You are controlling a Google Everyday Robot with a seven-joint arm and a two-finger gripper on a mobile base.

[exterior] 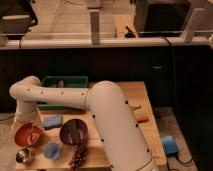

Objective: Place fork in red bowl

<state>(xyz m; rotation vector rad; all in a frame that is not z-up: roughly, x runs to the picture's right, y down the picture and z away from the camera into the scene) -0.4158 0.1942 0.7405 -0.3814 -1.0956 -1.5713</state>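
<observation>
1. Camera view: big white arm [107,117] sweeping across the wooden table [142,97], elbow bent at far left, forearm dropping straight toward the red bowl [28,135].
2. Gripper [31,126] right over the red bowl, just above its inside; whether the jaws stand wide or narrow, cannot tell.
3. Thin pale streak inside the red bowl, directly below the jaws — probably the fork [33,134], lying in or angled into the bowl; contact with the jaws impossible to judge.
4. Beside the jaws: blue sponge [52,121]; further along, maroon bowl [73,132] with a dark utensil in it. Below the jaws: small metal cup [23,155], blue cup [52,150]. Behind the arm: green bin [65,82].
5. Step in hand, by the look of it: the drop-off itself, fork at the bowl.
6. Next move calls for a clean let-go if not done, then a straight lift clear of the rim without dragging the fork out.
</observation>
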